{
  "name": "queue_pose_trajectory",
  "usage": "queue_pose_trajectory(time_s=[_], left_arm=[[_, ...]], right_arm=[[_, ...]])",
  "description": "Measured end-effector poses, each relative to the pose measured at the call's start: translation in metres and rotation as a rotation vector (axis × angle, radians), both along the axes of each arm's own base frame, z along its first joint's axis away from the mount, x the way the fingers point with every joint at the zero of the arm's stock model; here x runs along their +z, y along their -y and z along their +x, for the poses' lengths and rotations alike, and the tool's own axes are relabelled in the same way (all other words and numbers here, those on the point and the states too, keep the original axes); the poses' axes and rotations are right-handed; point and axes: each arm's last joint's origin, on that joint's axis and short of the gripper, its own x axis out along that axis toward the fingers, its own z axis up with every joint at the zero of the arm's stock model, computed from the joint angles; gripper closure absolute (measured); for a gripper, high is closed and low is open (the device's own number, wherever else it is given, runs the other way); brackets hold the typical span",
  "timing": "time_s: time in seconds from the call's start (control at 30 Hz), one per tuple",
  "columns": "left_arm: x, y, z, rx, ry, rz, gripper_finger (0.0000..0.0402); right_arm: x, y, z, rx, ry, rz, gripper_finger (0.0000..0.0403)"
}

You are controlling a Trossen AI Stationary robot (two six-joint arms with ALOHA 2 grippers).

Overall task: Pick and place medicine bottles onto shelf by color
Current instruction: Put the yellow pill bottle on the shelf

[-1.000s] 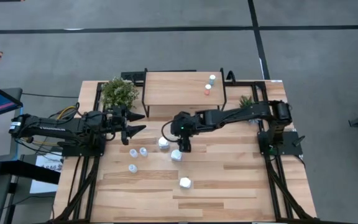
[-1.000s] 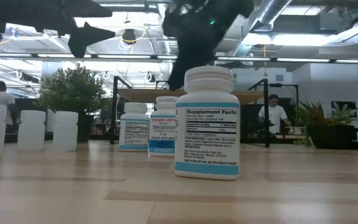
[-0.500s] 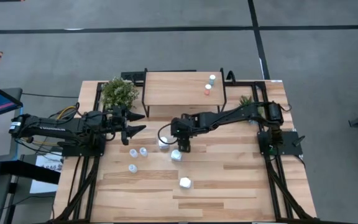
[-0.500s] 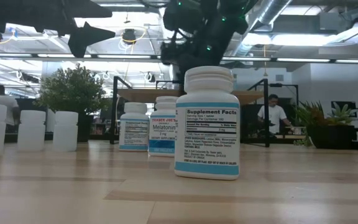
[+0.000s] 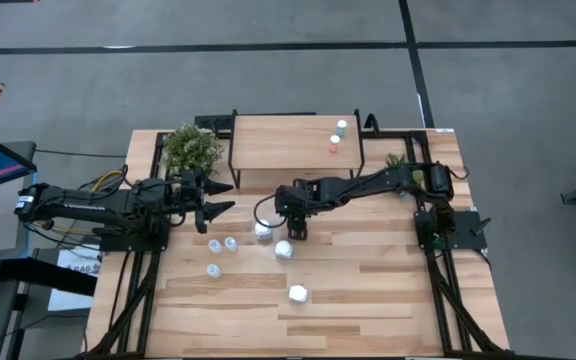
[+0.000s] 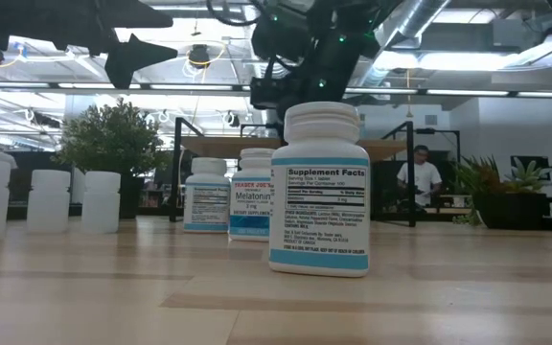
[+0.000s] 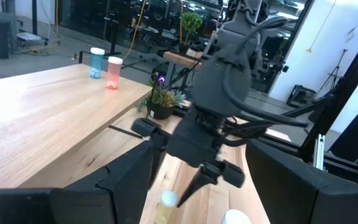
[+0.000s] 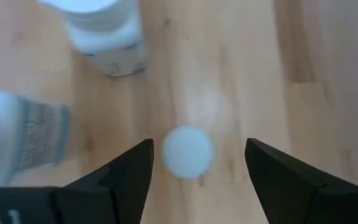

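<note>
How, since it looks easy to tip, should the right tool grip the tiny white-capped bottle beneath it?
Grip the tiny bottle across its round sides, coming straight down: it stands upright between the right tool's open fingers, clear of the two larger bottles.

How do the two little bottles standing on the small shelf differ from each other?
The blue bottle is pale blue; the red bottle is pinkish red. The blue bottle stands nearer the shelf's back edge, the red bottle nearer its front. Both stand upright, white-capped, similar-sized, at the shelf's right end. The right gripper hangs open above the table; the left gripper waits open at the table's left.
</note>
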Motion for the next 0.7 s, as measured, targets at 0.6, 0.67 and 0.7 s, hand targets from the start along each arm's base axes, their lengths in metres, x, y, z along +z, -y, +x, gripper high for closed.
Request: queue_pose_trajectory(time_s=[0.6,0.67,0.7], left_arm=[[0.0002,0.0,-0.0001,0.0,0.002,-0.001,0.0156],[0.0001,0.0,0.0,0.0,0.002,-0.001,0.0156],[0.0002,0.0,0.0,0.0,0.002,-0.001,0.0156]], right_arm=[[-0.0041,-0.0003,0.0045,0.031,0.027,0.008,0.0132],[-0.0073,-0.0016,0.0037,0.034,0.01,0.01,0.0132],[-0.0072,-0.0019,0.0036,0.036,0.009,0.014,0.0133]])
